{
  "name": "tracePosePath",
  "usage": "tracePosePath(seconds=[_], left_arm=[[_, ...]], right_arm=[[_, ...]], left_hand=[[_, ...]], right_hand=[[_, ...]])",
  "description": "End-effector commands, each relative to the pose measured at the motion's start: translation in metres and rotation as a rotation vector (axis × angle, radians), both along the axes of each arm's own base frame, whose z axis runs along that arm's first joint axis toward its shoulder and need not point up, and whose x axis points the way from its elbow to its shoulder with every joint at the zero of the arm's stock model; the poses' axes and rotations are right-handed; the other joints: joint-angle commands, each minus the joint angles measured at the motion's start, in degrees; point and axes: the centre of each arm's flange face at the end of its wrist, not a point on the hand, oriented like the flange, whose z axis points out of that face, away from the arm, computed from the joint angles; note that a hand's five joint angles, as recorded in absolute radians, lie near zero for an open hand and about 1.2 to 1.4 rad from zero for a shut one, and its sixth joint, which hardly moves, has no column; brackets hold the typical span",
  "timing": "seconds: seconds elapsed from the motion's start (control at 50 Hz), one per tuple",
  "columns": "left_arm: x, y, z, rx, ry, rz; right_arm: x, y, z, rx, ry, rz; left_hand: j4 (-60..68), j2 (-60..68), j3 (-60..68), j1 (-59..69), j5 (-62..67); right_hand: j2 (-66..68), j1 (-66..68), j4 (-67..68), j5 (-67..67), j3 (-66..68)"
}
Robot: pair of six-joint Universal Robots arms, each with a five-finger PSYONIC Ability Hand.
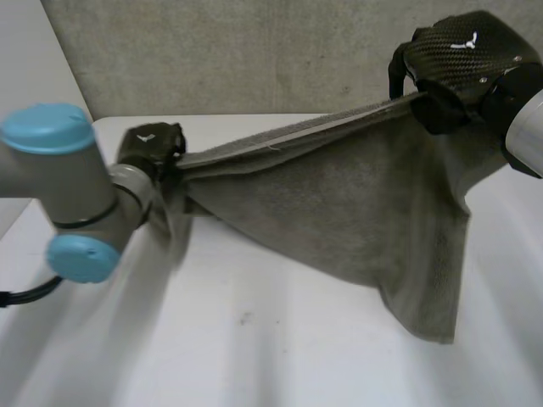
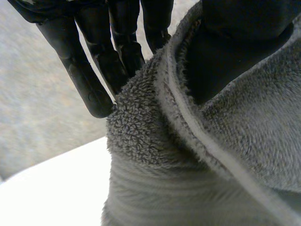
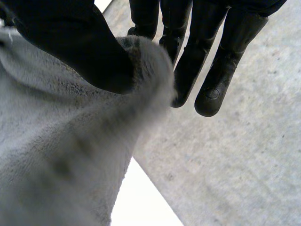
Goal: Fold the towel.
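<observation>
We hold the towel (image 1: 356, 195) up off the table (image 1: 254, 356), stretched along its top hem between both hands. Our left hand (image 1: 151, 146) is low, just above the table's far edge, with its thumb and straight fingers (image 2: 94, 89) clamped on one end of the hem. Our right hand (image 1: 458, 64) is high above the table's right side, its thumb (image 3: 84, 52) pinching the other end against its own fingers. The rest hangs in a slanted sheet, its lowest corner down near the table. We judge this the spreading step: next we should level the hands and lower the cloth flat before folding it over. The table's near half lies bare, with room to lay it. The wall (image 1: 212, 51) stands close behind the table's far edge, so we should draw toward the near side
</observation>
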Motion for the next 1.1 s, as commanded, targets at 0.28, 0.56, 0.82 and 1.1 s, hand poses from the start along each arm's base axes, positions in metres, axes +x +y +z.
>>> tracePosePath(seconds=[0.28, 0.56, 0.82, 1.1], left_arm=[[0.043, 0.081, 0.021, 0.255, -0.45, -0.237], [-0.001, -0.021, 0.018, 0.039, -0.437, -0.232], [-0.03, -0.061, 0.194, -0.732, 0.177, -0.149], [-0.005, -0.051, 0.036, -0.095, 0.098, -0.123]], right_arm=[[0.001, -0.019, -0.089, 0.353, 0.354, 0.041], [0.033, -0.104, -0.082, 0.187, 0.166, 0.003], [0.027, -0.127, 0.076, -0.462, -0.415, -0.022], [0.043, -0.088, -0.047, -0.008, -0.156, 0.197]], left_hand=[[10.29, 10.43, 10.58, 15.02, 13.07], [10.29, 10.43, 10.58, 15.02, 13.07], [10.29, 10.43, 10.58, 15.02, 13.07], [10.29, 10.43, 10.58, 15.02, 13.07]], right_hand=[[10.57, 0.27, 10.27, 10.71, 10.33], [10.57, 0.27, 10.27, 10.71, 10.33], [10.57, 0.27, 10.27, 10.71, 10.33], [10.57, 0.27, 10.27, 10.71, 10.33]])
